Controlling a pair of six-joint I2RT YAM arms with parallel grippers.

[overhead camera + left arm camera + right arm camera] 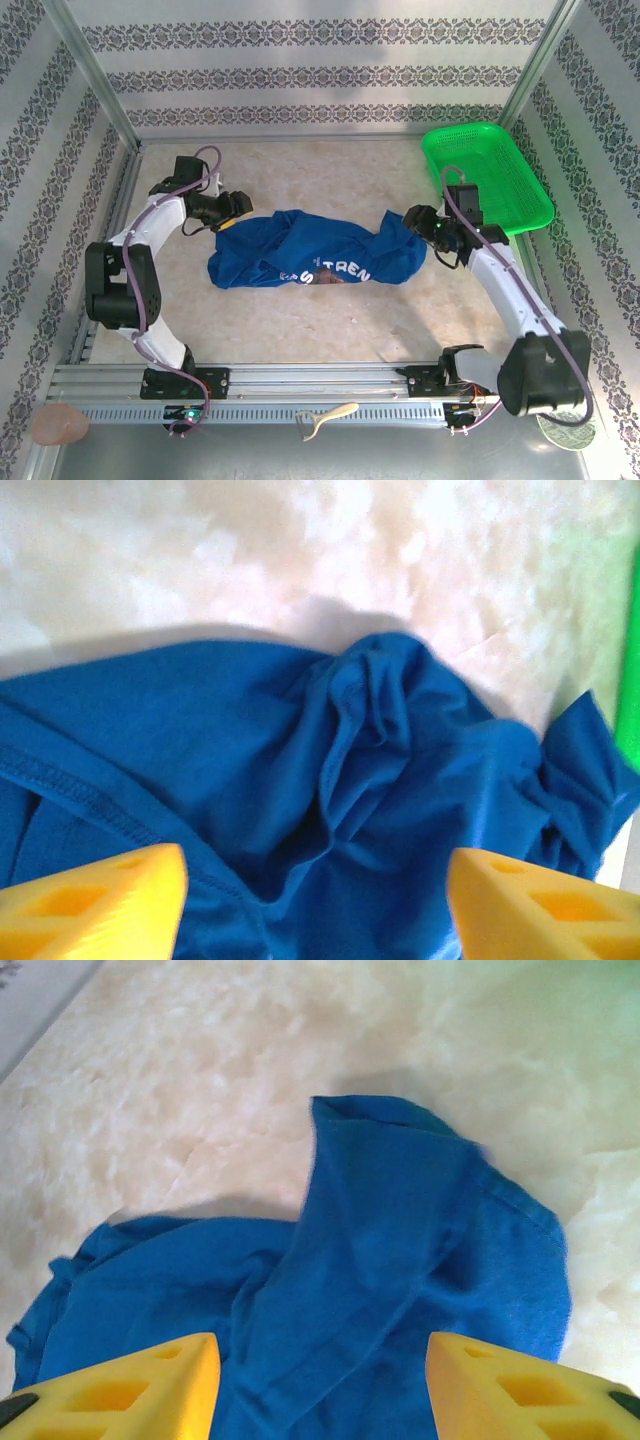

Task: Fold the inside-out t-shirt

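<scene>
Patterned walls (300, 70) close in a pale marbled table (330, 330). A green basket (490, 175) sits in its far right corner. The t-shirt (310, 255) lies bunched in a long crumpled strip on the table, and one end reaches nearly to the basket's near left corner. Folds swallow most of its print. Pale letters (340, 274) reading "TREN" show on the side away from the basket, with the rest of the word tucked under. A dark patch beside them is too small to make out.

The right gripper (418, 222) is at the shirt end nearest the basket. In its wrist view the two yellow fingers (130, 1385) stand wide apart and are cut off at the bottom edge. A raised flap of blue cloth lies beyond them, and nothing is pinched between them.

The left gripper (234, 208) is at the shirt end farthest from the basket. Its fingers (100, 900) are likewise spread wide and cropped by the frame. Rumpled cloth with a stitched hem lies beneath the gap, not clamped. A green blur at the right edge of that view is the basket, out of focus.

Whether either set of fingertips touches the cloth cannot be told.
</scene>
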